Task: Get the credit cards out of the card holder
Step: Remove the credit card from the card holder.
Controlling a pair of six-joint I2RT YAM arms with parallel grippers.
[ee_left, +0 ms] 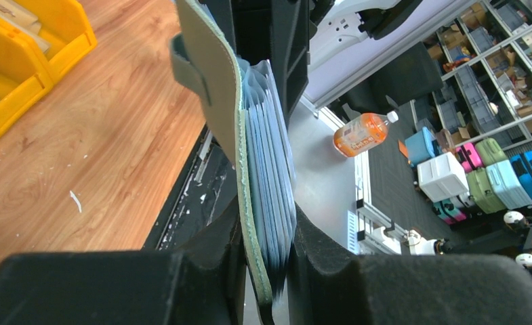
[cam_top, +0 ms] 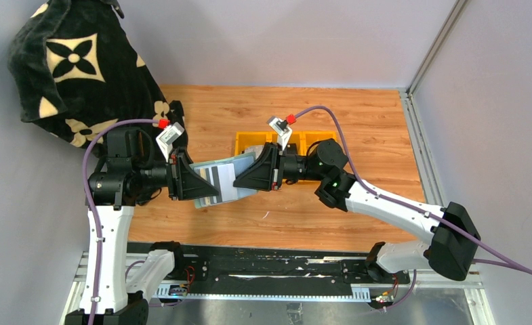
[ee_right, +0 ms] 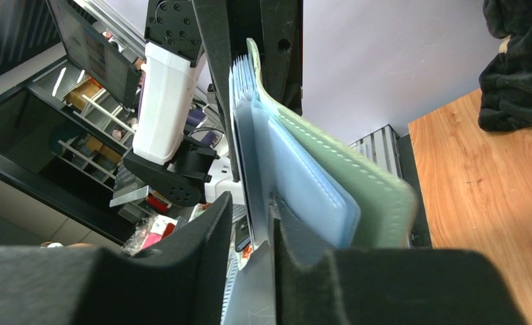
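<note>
The sage green card holder [cam_top: 217, 177] hangs in the air between my two grippers, above the wooden table. My left gripper [cam_top: 196, 184] is shut on its left end. In the left wrist view the green cover [ee_left: 212, 88] and the stack of clear bluish sleeves [ee_left: 270, 169] stand edge-on between the fingers. My right gripper [cam_top: 244, 177] is shut on some of the bluish sleeves, at the holder's right end. In the right wrist view the sleeves sit between the fingers, with the holder's green cover [ee_right: 358, 183] beside them.
Yellow bins [cam_top: 303, 145] stand on the table just behind the right gripper and also show in the left wrist view [ee_left: 26, 47]. A black patterned cloth bag [cam_top: 80, 74] fills the far left corner. Walls close the back and the right.
</note>
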